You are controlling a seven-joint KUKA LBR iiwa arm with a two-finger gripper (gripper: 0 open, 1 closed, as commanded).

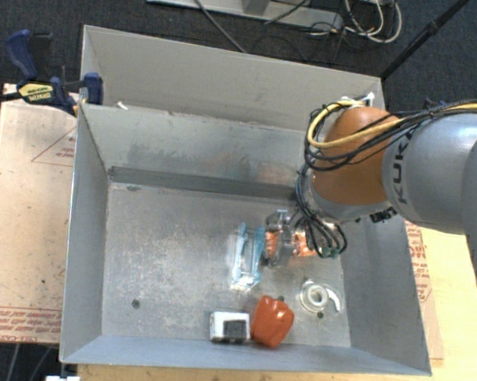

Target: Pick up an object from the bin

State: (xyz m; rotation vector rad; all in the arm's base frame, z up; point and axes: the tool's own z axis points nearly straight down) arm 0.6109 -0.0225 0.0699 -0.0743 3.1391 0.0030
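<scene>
Hanging low near the middle of the grey bin (pixel 153 244), the gripper (pixel 278 241) sits beneath the arm's orange cover (pixel 357 153) and its looped cables; whether it is apart or together cannot be told. It is just beside the upper right end of a clear packet with blue print (pixel 246 261), which lies flat on the bin floor slightly left of it and toward the front; contact between them cannot be judged. Bare floor spreads wide to the left and toward the back wall. Nearer the front wall lie a red pepper-shaped toy (pixel 273 321), touching a small white box (pixel 230 326), and a clear ring (pixel 319 297) off to the right.
</scene>
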